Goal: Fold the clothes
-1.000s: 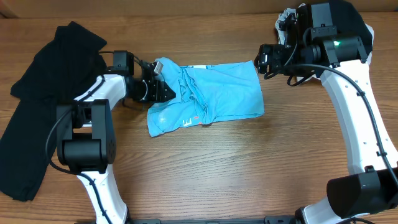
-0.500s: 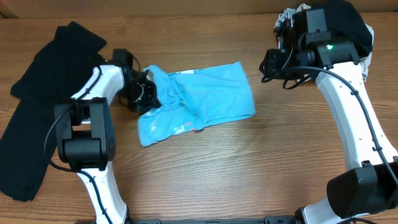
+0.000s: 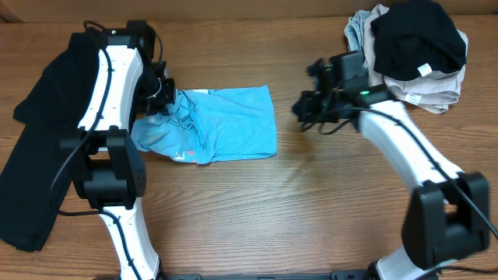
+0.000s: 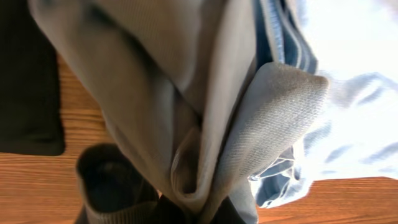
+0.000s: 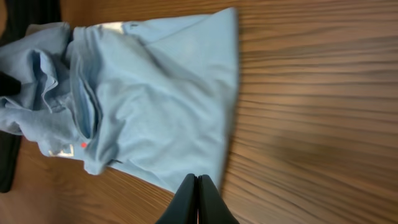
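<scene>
The light blue T-shirt (image 3: 226, 124) lies crumpled left of the table's centre, with white and red lettering showing near its front edge. My left gripper (image 3: 163, 103) is shut on the bunched left end of the shirt; in the left wrist view its folds (image 4: 205, 118) fill the frame and run down between the jaws (image 4: 194, 210). My right gripper (image 3: 300, 109) hovers just right of the shirt's right edge, shut with nothing in it. From the right wrist the shut fingertips (image 5: 198, 182) point at the shirt's (image 5: 155, 93) near edge. A large black garment (image 3: 43, 148) lies at the far left.
A pile of clothes (image 3: 412, 47), black on top of beige and grey pieces, sits at the back right corner. The black garment's edge (image 4: 25, 74) lies right beside the left gripper. Bare wooden table (image 3: 311, 210) spans the front and middle.
The left gripper closed on the shirt's left end and dragged the shirt to the left. The right gripper shut and swung down and left from the back right toward the shirt's right edge.
</scene>
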You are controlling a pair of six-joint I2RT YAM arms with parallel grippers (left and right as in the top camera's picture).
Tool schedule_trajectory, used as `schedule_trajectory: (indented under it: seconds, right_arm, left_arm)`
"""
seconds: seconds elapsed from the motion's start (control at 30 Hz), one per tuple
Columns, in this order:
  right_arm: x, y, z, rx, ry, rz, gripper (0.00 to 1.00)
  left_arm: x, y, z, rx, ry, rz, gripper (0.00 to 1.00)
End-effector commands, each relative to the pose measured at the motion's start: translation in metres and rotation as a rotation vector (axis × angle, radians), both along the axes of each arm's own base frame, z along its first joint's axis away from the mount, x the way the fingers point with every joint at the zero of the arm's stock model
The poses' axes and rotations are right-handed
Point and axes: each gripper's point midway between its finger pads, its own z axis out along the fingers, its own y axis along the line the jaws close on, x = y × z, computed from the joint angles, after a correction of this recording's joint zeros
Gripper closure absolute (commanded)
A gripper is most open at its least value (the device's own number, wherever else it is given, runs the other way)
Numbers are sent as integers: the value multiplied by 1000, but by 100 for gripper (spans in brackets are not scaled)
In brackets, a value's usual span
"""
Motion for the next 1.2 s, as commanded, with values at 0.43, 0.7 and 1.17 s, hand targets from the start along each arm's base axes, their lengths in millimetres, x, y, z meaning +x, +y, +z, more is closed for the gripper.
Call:
schedule_trajectory:
  seconds: [0.43, 0.7, 1.17]
  right_arm:
    - [-15, 55, -95, 18, 286, -163, 96]
    - [-23, 54, -113, 13, 372, -219, 96]
    - [-32, 61, -118, 43, 426, -192, 96]
  left_arm:
    - [1, -3, 42, 38, -34, -101, 96]
    - [6, -20, 73, 32, -100, -168, 96]
    - [21, -109, 74, -59, -210, -332, 96]
